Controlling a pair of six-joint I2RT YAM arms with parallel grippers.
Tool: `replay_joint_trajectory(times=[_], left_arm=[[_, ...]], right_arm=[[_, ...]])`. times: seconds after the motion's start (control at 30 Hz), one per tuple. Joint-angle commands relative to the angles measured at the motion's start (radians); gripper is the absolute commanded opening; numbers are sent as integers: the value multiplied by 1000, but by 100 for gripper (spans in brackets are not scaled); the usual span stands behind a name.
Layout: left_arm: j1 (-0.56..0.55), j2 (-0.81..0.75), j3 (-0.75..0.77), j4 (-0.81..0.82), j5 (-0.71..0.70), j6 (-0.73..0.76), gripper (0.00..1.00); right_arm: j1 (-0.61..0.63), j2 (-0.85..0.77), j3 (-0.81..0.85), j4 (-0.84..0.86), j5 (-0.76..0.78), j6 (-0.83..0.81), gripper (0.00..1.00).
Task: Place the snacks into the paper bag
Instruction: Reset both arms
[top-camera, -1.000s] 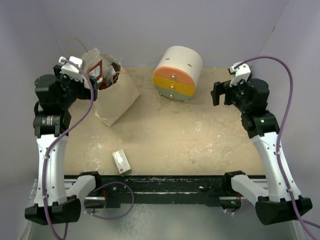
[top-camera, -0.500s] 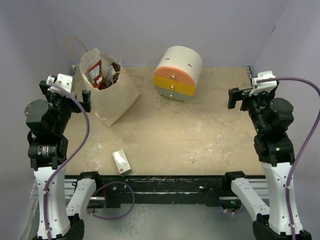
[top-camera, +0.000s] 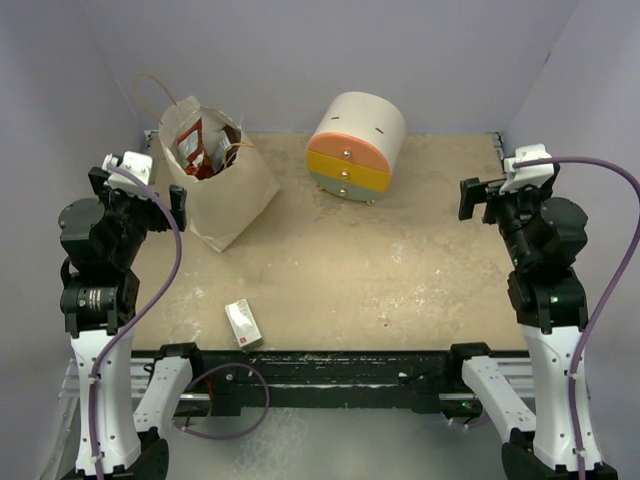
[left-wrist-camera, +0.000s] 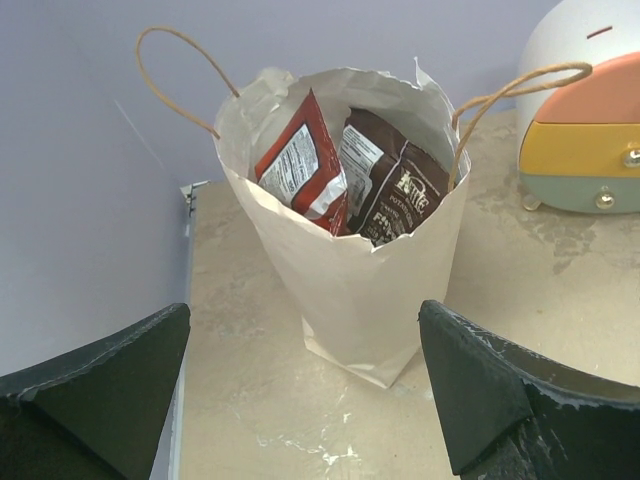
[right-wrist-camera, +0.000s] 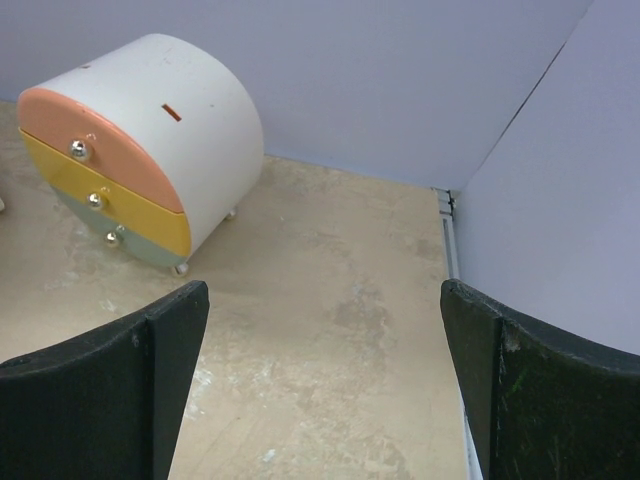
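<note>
left wrist only: snacks (left-wrist-camera: 345, 175) inside paper bag (left-wrist-camera: 350, 285)

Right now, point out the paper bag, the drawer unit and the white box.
paper bag (left-wrist-camera: 350, 295), left wrist view, front wall.
drawer unit (top-camera: 372, 115), top view, white shell.
white box (top-camera: 243, 324), top view, upper face.

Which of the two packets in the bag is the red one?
The red packet, on the left in the wrist view; the brown packet sits beside it.
</note>
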Motion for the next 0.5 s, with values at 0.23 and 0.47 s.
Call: replay_joint_trajectory(times=[0.23, 0.47], left_arm=[[11, -9, -26, 23, 10, -6, 99], [11, -8, -30, 26, 3, -7, 99]], right_arm=[[-12, 4, -4, 14, -55, 16, 100], [-12, 5, -3, 3, -73, 6, 100]])
